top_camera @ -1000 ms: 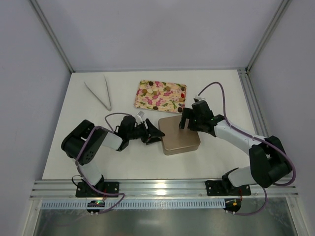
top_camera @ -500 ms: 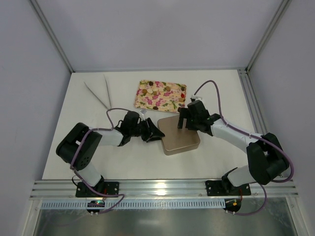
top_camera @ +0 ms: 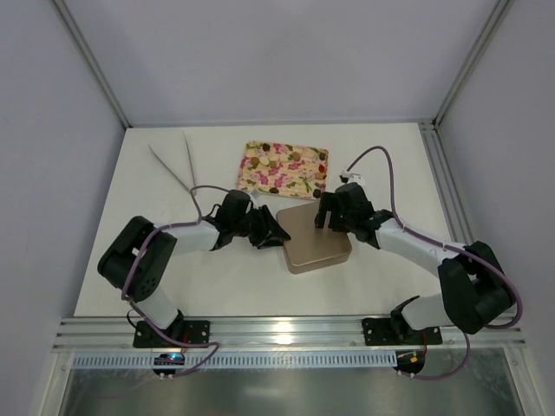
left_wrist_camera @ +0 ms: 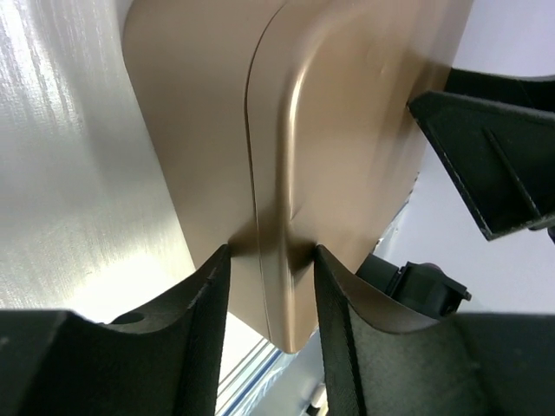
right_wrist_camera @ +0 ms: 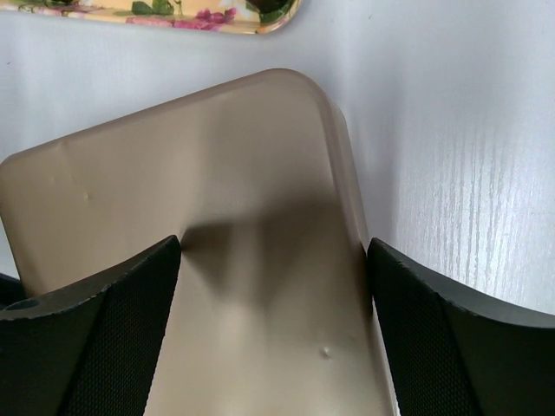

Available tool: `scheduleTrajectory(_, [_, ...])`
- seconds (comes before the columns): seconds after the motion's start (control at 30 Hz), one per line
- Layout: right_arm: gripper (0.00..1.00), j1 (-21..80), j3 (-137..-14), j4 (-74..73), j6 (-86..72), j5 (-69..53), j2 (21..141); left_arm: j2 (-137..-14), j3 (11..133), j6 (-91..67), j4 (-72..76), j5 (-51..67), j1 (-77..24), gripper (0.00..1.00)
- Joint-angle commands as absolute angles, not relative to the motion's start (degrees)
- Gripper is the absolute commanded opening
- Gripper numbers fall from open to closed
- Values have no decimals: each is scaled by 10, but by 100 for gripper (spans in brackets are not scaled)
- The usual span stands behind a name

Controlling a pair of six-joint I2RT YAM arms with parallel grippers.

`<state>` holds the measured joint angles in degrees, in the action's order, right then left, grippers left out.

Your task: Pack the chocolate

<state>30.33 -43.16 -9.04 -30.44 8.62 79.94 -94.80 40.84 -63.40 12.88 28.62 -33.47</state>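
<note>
We see the left end effector (top_camera: 276, 236) pinching the left edge of the closed gold box (top_camera: 316, 244) at the tabletop centre. The right end effector (top_camera: 323, 211) is spread, fingers straddling the box's far-right corner. We can't make out the chocolate: dark spots on the patterned tray (top_camera: 245, 165) near the far edge may be print.

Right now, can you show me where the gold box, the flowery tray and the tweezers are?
gold box (top_camera: 316, 236): top view, middle of its flat top.
flowery tray (top_camera: 284, 168): top view, middle of its printed face.
tweezers (top_camera: 190, 185): top view, the end where the two legs join.
</note>
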Motion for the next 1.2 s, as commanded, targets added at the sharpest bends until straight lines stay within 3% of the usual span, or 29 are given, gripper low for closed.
scheduleTrajectory(0.0, [86, 322, -395, -110, -352, -29, 789, -972, 417, -582, 9, 197, -345, 41])
scheduleTrajectory(0.47, [65, 323, -387, -136, -352, -30, 726, -967, 473, -541, -87, 164, -340, 45])
scheduleTrajectory(0.73, [65, 312, -389, -149, -349, -21, 716, -956, 477, -527, -104, 161, -334, 47])
scheduleTrajectory(0.93, [71, 298, -410, -177, -338, -13, 701, -939, 503, -500, -141, 156, -331, 48])
scheduleTrajectory(1.17, [89, 259, -445, -206, -323, -21, 670, -902, 561, -455, -218, 132, -330, 56])
